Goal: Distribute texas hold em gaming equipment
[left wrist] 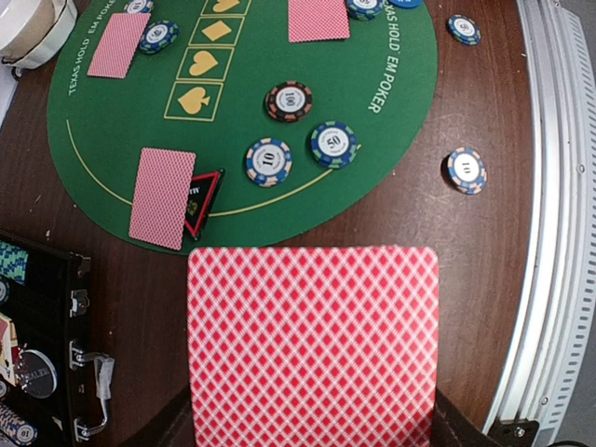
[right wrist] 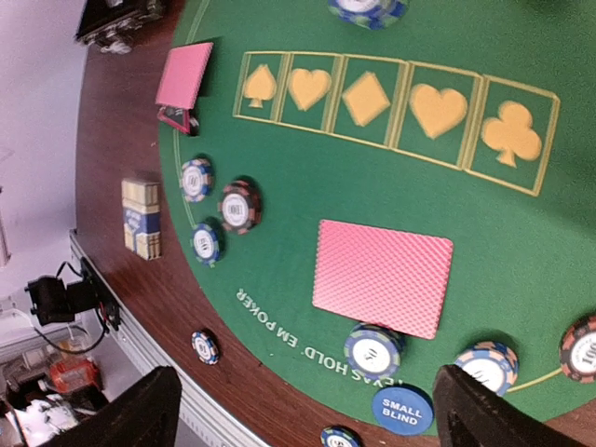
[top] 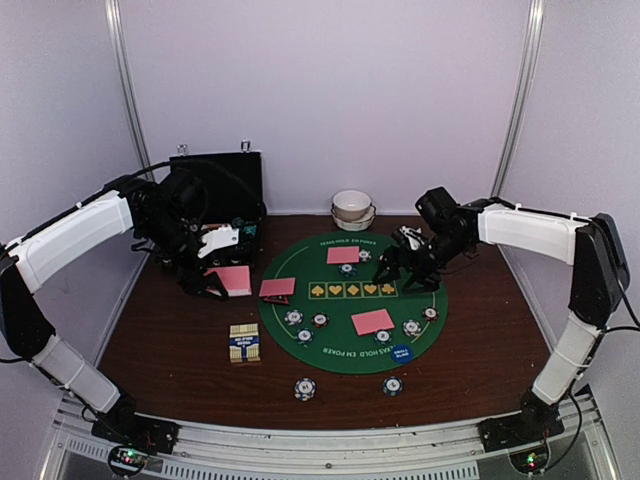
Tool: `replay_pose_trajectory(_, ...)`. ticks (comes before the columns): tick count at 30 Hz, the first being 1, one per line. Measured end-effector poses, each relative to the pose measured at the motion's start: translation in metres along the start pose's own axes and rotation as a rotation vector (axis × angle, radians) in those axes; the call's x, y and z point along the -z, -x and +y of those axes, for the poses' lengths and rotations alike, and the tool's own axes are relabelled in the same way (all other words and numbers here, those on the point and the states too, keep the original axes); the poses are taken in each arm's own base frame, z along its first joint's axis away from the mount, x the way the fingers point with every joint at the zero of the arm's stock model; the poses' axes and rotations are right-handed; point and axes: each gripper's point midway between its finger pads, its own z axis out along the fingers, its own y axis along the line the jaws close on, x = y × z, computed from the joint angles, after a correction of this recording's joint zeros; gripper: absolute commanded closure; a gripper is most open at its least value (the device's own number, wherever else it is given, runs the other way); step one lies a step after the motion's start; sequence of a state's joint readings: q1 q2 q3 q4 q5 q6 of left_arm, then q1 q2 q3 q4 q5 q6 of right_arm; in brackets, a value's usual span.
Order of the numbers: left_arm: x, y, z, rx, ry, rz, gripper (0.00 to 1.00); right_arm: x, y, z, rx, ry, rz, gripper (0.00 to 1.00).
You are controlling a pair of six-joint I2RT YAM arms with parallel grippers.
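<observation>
The left tool (top: 207, 284) was clamped on a deck of pink-backed cards (left wrist: 313, 340). That deck filled the lower half of the left wrist view. It sat over the brown tabletop (top: 165, 345), just outside the 9 o'clock rim of the green felt mat (top: 340, 310) and near the black case (top: 215, 180). The right tool (right wrist: 317, 419) hung over the mat's 2 o'clock side, its fingers (right wrist: 140, 410) spread wide apart with nothing between them.

Three more cards lay back-up on the mat. One was at 12 o'clock (top: 343, 255). One was at 9 o'clock (top: 277, 288), with the red triangular marker (left wrist: 202, 202) tucked against its edge. The third was toward 5 o'clock (top: 372, 322).

Three poker chips (top: 293, 317) were grouped at 8 o'clock and another three sat around 4 o'clock. Two chips lay just beside the 12 o'clock card. Two chips rested on the bare tabletop past the 6 o'clock rim.

The blue small-blind button (top: 401, 353) sat at the 5 o'clock edge. A card box (top: 245, 343) lay off the mat at 8 o'clock, and the white bowls (top: 352, 208) stood beyond 12 o'clock.
</observation>
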State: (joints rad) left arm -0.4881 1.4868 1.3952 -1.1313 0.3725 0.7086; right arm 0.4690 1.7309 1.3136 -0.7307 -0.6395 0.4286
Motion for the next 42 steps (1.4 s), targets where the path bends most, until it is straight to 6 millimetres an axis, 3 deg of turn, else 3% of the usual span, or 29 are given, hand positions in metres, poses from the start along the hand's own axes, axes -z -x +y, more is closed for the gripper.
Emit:
replay_pose_trajectory(5,0.000,0.000,0.000,0.000,-0.002,-0.002,1.00,0.008,0.002,0.059,0.085,0.074,-0.063,0.00)
replay_pose_trajectory(12,0.000,0.001,-0.001,0.001,-0.004,-0.004,1.00,-0.003,0.000,0.130,0.099,0.225,-0.109,0.00)
replay_pose_trajectory(18,0.000,0.001,-0.001,0.000,-0.004,-0.005,1.00,-0.030,0.006,0.200,0.095,0.414,-0.114,0.00)
replay_pose_trajectory(21,0.000,0.001,-0.001,0.000,-0.004,-0.006,1.00,-0.050,0.003,0.223,0.084,0.480,-0.089,0.00)
replay_pose_trajectory(28,0.000,0.001,-0.001,0.000,-0.006,-0.008,1.00,-0.080,-0.007,0.255,0.041,0.592,-0.033,0.02)
replay_pose_trajectory(42,0.001,0.002,-0.001,0.001,-0.008,-0.012,1.00,-0.097,-0.010,0.294,0.011,0.734,0.025,0.07)
